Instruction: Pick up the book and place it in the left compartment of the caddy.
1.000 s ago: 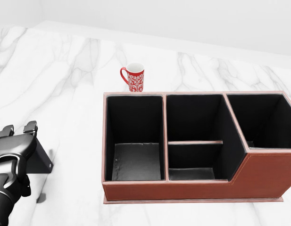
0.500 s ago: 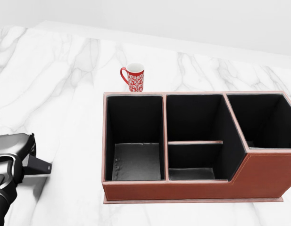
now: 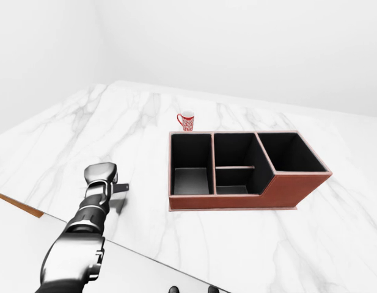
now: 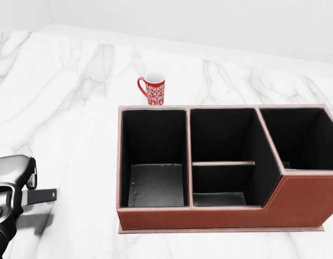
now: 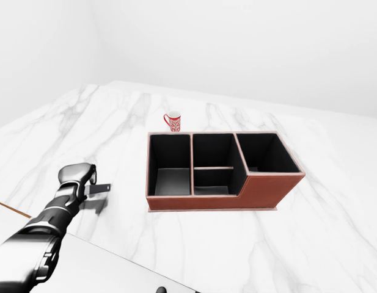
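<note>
My left hand (image 4: 21, 183) sits at the left edge of the head view, shut on a thin dark book (image 4: 42, 195). The book shows edge-on, lying nearly flat and sticking out to the right of the fingers, a little above the marble with its shadow below it. The brown leather caddy (image 4: 209, 217) stands to the right, well apart from the hand. Its left compartment (image 4: 155, 184) is black inside and holds nothing. My right hand does not show in the head view.
A red and white patterned mug (image 4: 154, 89) stands just beyond the caddy's upper left corner. The white marble table (image 3: 133, 116) spreads around everything. Its near edge with a brown strip (image 3: 17, 204) runs at the lower left of the left-eye view.
My left hand has turned and dropped slightly towards the lower left. The book has swung from showing its dark face to lying nearly flat and edge-on. The caddy and mug have not moved.
</note>
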Tool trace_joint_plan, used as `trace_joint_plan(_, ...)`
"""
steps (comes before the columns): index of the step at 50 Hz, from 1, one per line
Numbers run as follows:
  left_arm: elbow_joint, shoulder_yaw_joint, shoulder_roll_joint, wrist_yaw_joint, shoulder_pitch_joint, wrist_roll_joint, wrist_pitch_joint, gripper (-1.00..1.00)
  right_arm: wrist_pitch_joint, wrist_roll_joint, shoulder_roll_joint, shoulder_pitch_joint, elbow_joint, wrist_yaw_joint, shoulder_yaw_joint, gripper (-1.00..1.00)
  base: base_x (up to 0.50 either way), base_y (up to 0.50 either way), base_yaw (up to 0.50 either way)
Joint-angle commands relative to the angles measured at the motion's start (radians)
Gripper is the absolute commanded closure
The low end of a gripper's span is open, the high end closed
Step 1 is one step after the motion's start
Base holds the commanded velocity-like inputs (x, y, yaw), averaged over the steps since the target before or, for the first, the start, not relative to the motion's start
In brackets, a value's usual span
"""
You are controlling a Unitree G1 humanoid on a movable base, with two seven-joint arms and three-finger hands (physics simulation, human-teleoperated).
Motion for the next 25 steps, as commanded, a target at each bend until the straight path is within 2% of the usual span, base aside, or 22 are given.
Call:
trace_joint_plan(1, 0.006, 0.036, 0.041, 0.147, 0.021, -0.022, 0.000, 1.00, 0.000, 0.001, -0.002, 0.001, -0.001, -0.001, -0.002, -1.00, 0.00, 0.00, 0.00)
trace_joint_plan(5, -0.033, 0.040, 0.068, 0.228, 0.019, -0.034, 0.000, 1.00, 0.000, -0.002, 0.000, 0.000, -0.002, 0.000, 0.000, -1.00, 0.00, 0.00, 0.00)
trace_joint_plan(13, -0.233, 0.063, 0.108, 0.235, 0.048, -0.028, 0.000, 1.00, 0.000, -0.007, 0.002, -0.002, 0.007, 0.005, 0.006, -1.00, 0.00, 0.00, 0.00)
trace_joint_plan(19, -0.386, 0.096, 0.111, 0.184, 0.083, 0.010, 0.000, 1.00, 0.000, -0.004, 0.000, -0.001, 0.002, 0.002, 0.003, -1.00, 0.00, 0.00, 0.00)
trace_joint_plan(25, -0.578, 0.131, 0.104, 0.093, 0.133, 0.061, 0.000, 1.00, 0.000, -0.001, -0.003, -0.001, 0.002, 0.000, 0.001, -1.00, 0.00, 0.00, 0.00)
